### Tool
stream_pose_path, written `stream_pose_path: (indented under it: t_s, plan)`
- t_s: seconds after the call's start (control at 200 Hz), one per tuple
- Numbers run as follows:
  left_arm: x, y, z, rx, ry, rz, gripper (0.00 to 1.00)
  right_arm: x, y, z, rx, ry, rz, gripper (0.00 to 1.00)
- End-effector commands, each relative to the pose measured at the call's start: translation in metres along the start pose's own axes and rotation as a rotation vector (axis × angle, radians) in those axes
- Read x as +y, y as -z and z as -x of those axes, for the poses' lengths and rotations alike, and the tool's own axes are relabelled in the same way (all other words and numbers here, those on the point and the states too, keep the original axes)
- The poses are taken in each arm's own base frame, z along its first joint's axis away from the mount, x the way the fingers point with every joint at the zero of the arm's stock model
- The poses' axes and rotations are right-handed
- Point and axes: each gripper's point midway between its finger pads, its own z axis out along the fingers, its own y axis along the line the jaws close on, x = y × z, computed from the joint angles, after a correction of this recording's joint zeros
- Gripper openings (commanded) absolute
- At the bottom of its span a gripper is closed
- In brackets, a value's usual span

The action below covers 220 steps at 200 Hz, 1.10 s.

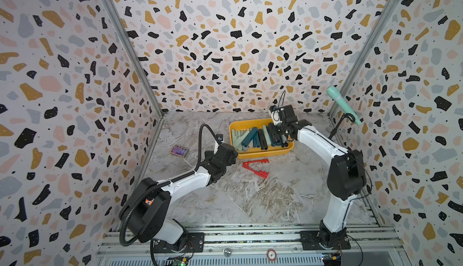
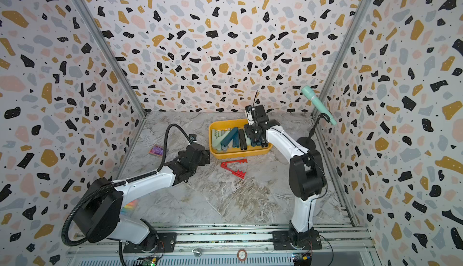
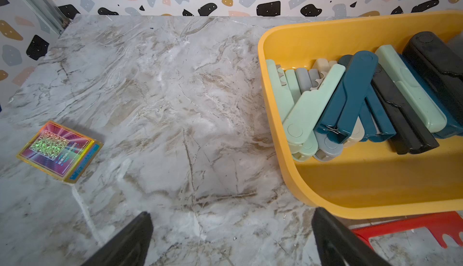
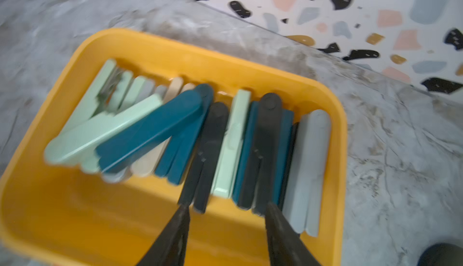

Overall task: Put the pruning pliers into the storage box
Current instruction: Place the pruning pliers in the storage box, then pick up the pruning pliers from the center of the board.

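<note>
Jaws of the right gripper (image 4: 226, 208) stand parted and grasp nothing, poised above the far right part of the yellow storage box (image 1: 265, 153), their tips just over a row of pruning pliers (image 1: 250, 136). That wrist view is blurred. Jaws of the left gripper (image 3: 230, 227) are spread wide and empty, low over the marble-patterned desk (image 1: 250, 197), just beside the box's near left corner. Inside the box the pliers lie side by side and partly overlapping, in mint, grey, beige, dark teal and black; one mint and one teal pair lie slanted across the others. In both top views, the red pliers (image 2: 234, 168) lie splayed open on the desk just in front of the box, outside it. A small purple card box (image 1: 179, 151) sits on the desk to the left, and a mint-green microphone (image 1: 343, 104) stands at the right wall.
</note>
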Motion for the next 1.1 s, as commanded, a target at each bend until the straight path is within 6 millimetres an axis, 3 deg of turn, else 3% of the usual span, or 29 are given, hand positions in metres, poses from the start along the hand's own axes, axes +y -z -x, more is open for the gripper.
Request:
stream_pose_path:
  t_s: [0.0, 0.145, 0.285, 0.385, 0.661, 1.096]
  plan:
    - [0.011, 0.006, 0.011, -0.043, 0.038, 0.035, 0.99, 0.046, 0.034, 0.003, -0.138, 0.209, 0.155, 0.48]
    - [0.021, 0.011, 0.014, -0.068, 0.068, 0.065, 0.99, 0.094, 0.044, -0.043, -0.087, 0.3, 0.332, 0.47]
    - [0.032, 0.015, 0.014, -0.082, 0.097, 0.097, 1.0, 0.139, 0.035, -0.088, 0.044, 0.376, 0.431, 0.43]
    - [0.04, 0.017, 0.014, -0.09, 0.119, 0.11, 1.0, 0.16, 0.025, -0.116, 0.137, 0.425, 0.437, 0.41]
    - [0.054, 0.021, 0.009, -0.093, 0.146, 0.135, 1.0, 0.177, 0.002, -0.147, 0.242, 0.476, 0.447, 0.38]
    - [0.058, 0.025, 0.008, -0.097, 0.155, 0.136, 1.0, 0.16, -0.031, -0.164, 0.325, 0.505, 0.332, 0.34]
